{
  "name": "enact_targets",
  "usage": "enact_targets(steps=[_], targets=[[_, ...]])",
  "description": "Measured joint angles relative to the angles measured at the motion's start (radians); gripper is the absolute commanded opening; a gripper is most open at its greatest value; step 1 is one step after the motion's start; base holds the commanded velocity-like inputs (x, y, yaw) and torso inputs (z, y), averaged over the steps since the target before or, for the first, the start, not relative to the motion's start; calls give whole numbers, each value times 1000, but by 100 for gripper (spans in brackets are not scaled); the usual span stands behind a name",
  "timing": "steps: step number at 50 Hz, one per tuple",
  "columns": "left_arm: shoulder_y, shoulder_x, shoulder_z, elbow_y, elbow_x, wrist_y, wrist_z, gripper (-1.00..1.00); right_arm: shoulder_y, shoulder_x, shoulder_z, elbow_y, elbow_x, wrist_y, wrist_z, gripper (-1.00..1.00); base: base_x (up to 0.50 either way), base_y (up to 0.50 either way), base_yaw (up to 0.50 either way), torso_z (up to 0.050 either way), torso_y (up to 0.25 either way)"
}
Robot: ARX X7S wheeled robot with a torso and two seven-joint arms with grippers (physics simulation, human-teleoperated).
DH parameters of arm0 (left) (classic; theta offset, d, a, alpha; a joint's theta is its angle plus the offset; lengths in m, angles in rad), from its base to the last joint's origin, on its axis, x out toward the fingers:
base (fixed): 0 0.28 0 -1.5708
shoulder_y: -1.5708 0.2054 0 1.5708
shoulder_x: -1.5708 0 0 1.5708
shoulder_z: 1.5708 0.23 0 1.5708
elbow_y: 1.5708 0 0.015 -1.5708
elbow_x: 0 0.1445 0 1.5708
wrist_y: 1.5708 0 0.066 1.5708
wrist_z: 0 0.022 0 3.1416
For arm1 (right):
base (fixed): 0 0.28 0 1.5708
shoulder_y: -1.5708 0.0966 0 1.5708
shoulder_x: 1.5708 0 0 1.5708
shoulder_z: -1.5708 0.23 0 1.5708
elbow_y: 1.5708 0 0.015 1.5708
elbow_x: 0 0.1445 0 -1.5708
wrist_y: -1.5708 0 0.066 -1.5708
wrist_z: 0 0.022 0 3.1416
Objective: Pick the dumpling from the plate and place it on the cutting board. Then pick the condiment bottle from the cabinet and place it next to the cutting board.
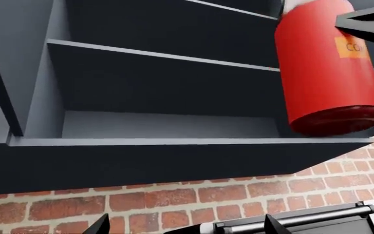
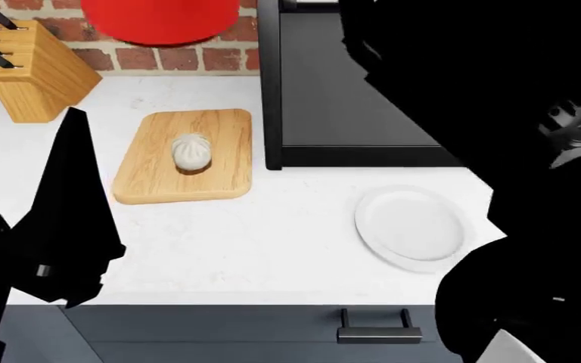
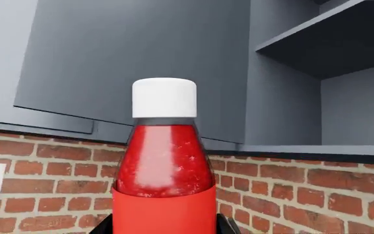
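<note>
Right gripper [image 3: 164, 229] is pinching the condiment bottle [image 3: 164, 170] outside the cabinet [image 1: 174, 122] | dumpling [image 2: 191, 151] is sitting on the cutting board [image 2: 184, 185] | left gripper's [image 1: 180, 226] jaws are spreading

Only the letters "CO" can be read, in reddish print on the orange-yellow label [image 1: 351, 47] of the condiment bottle [image 1: 327, 68], the remainder being hidden.

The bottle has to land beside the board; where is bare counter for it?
Free: the white counter between the cutting board and the plate, and in front of the board. Tighter: between board and knife block.
</note>
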Motion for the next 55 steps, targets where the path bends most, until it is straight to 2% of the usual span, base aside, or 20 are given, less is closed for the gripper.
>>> enact_targets(steps=[16, 39, 55], targets=[[7, -4, -7, -2, -8, 8, -1, 100, -109, 24, -60, -60, 4, -70, -38, -100, 0, 0, 0, 1, 1], [109, -28, -135, 5, -11, 77, 19, 100, -180, 81, -81, -78, -154, -104, -154, -100, 0, 0, 0, 0, 0], [129, -32, -162, 13, -30, 99, 23, 100, -265, 122, -100, -106, -194, -111, -191, -100, 0, 0, 0, 0, 0]])
